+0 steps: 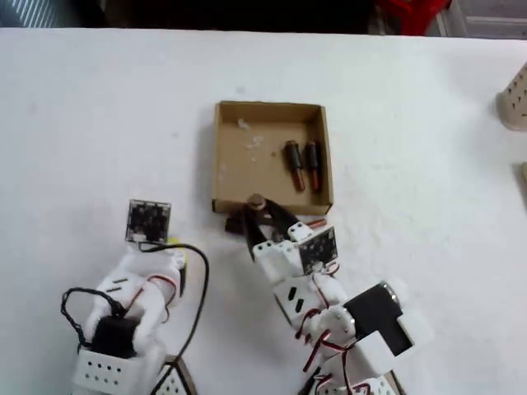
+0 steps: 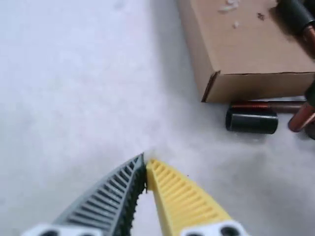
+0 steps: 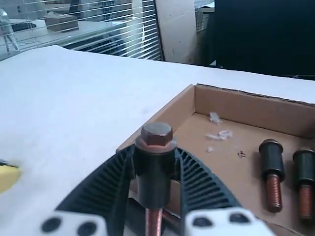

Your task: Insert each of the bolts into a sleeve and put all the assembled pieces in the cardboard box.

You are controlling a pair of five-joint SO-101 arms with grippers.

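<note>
Left gripper [image 2: 146,163] closed; right gripper [image 3: 155,156] (clamping)

Your high camera hangs above the table [image 1: 99,107] and looks steeply down, with the arm bases at its near edge and the cardboard box [image 1: 247,169] mid-picture. Your left wrist camera rides just behind the left gripper [image 2: 145,164], tilted down at the tabletop from close in. Your right wrist camera sits low behind the right gripper [image 3: 155,155], facing almost level across the box toward window blinds [image 3: 98,29], and the clamped assembled piece [image 3: 156,136] stands right before the lens. All three views share the box.
</note>
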